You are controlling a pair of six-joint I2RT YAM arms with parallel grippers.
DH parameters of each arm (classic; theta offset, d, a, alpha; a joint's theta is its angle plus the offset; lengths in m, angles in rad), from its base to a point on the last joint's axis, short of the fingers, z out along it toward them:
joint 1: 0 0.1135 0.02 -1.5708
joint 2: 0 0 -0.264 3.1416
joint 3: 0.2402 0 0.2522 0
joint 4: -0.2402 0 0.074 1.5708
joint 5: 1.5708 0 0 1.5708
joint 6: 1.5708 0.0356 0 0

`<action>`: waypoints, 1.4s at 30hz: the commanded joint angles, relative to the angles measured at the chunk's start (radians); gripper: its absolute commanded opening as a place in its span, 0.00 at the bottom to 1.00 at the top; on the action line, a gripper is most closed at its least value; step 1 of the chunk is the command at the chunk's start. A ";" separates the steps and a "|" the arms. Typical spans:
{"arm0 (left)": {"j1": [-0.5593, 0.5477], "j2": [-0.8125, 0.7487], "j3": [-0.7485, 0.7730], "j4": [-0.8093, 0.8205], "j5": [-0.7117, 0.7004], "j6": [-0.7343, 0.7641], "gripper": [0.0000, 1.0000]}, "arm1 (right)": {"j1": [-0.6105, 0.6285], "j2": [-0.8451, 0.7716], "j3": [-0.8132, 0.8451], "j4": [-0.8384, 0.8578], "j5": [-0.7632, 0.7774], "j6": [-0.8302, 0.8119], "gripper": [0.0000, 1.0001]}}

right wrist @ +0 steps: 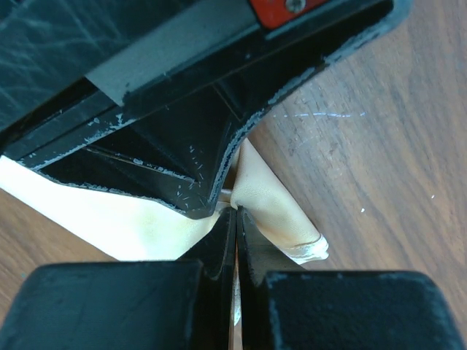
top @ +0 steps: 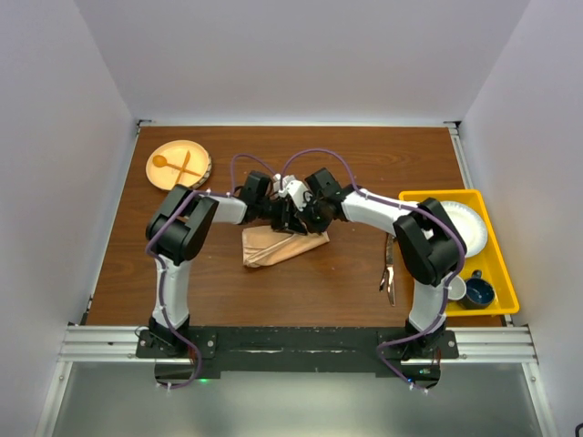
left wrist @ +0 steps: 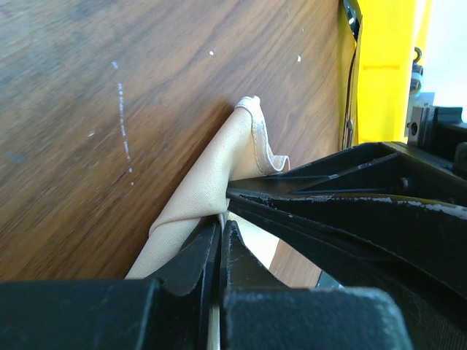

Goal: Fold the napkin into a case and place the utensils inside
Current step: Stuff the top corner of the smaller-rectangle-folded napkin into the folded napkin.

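Fig.: the napkin (top: 281,248) lies part-folded at table centre, btwn the two arms. We see the left gripper (left wrist: 221,227) and the right gripper (right wrist: 235,213) each pinched shut on the same raised fold. We judge the satin thin, limp and slippery, so grip at hems or corners, not mid-sheet. The utensils (top: 388,271) lie just beside the yellow bin (top: 501,273), which holds a white plate (top: 465,228) and a blue cup (top: 479,293). The wooden plate (top: 173,180) carries a pale spoon (top: 162,163) and fork (top: 185,164).

Lab test cell: white walls (top: 301,55), alu rail (top: 91,344)
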 commanded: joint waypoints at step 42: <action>0.078 -0.680 -0.238 -0.544 -0.235 0.951 0.58 | -0.016 0.055 0.033 -0.039 0.007 -0.020 0.00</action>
